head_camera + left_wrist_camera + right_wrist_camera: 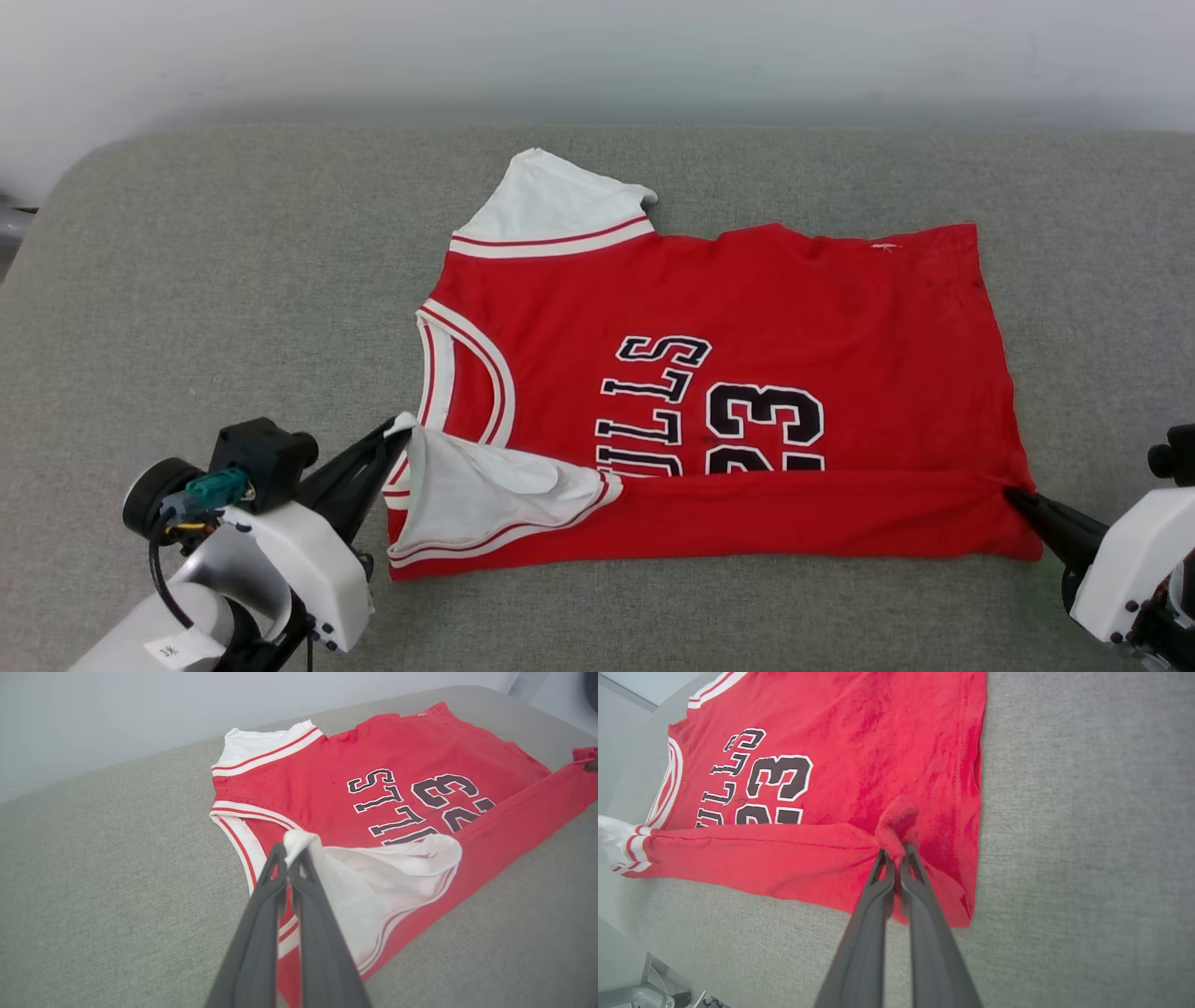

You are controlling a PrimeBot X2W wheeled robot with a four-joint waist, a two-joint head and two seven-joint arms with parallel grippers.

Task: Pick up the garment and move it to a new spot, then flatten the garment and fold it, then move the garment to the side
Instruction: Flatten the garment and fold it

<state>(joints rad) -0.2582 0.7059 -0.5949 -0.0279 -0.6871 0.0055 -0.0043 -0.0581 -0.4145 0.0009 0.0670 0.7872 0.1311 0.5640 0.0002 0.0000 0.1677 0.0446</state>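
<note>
Garment (747, 308) soft, limp, likely light; pinches white sleeve (485, 490) at 8 o'clock with left end effector (397, 429); clamps hem corner (1019, 534) at 4 o'clock with right end effector (1011, 492).

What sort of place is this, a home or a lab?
Probably a lab or test room: a plain grey padded table against a bare pale wall, with a red jersey spread on it.
</note>
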